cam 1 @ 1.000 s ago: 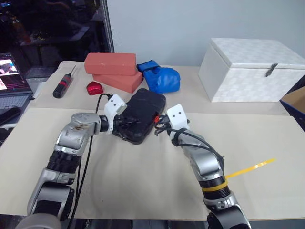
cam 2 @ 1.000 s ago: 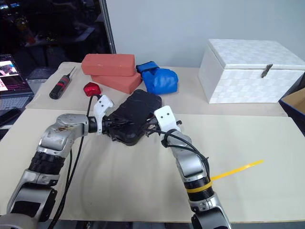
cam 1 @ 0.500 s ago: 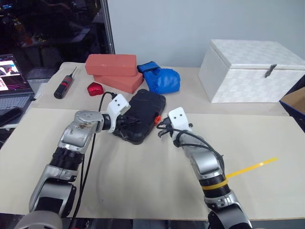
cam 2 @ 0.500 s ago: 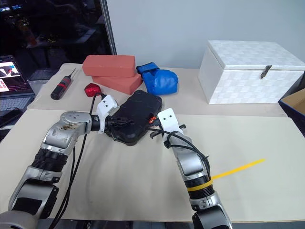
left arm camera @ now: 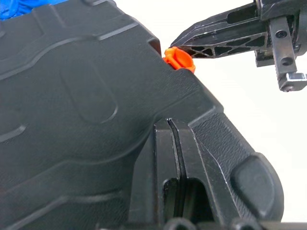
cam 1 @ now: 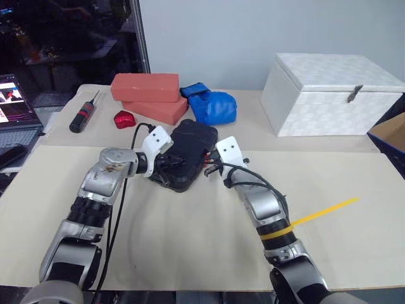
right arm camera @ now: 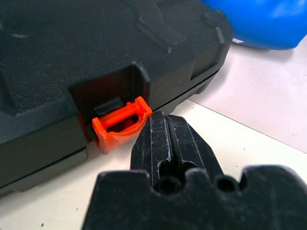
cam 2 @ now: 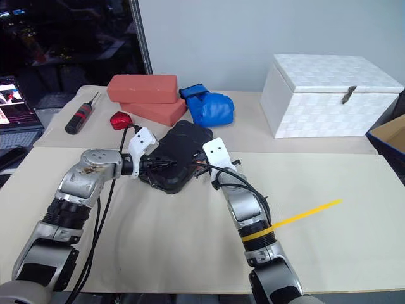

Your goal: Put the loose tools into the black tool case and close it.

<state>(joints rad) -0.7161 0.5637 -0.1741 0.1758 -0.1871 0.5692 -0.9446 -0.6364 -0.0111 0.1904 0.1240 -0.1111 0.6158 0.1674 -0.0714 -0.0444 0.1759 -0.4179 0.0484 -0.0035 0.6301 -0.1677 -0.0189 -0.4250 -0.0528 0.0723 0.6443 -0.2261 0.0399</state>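
The black tool case (cam 1: 192,144) lies flat on the table with its lid down, its small orange latch (right arm camera: 117,125) sticking out of the side that faces my right arm. My left gripper (cam 1: 168,166) is shut, and its fingers (left arm camera: 163,153) rest on the lid at the case's near end. My right gripper (right arm camera: 159,120) is shut too, and its tip touches the orange latch (left arm camera: 178,59). The right gripper's fingers (left arm camera: 225,36) come in from the side of the case. A loose tool, the black screwdriver, is in view.
Behind the case lie two stacked red bricks (cam 1: 147,88), a blue glove (cam 1: 212,104) and a small red object (cam 1: 124,118). A black screwdriver with a red band (cam 1: 83,115) lies far left near a laptop (cam 1: 12,117). A white box (cam 1: 332,92) stands back right. A yellow strip (cam 1: 323,212) is fastened around my right arm, its loose end sticking out over the mat.
My right gripper has moved forward and a little left, bringing its tip up to the orange latch. The left gripper has stayed on the lid.
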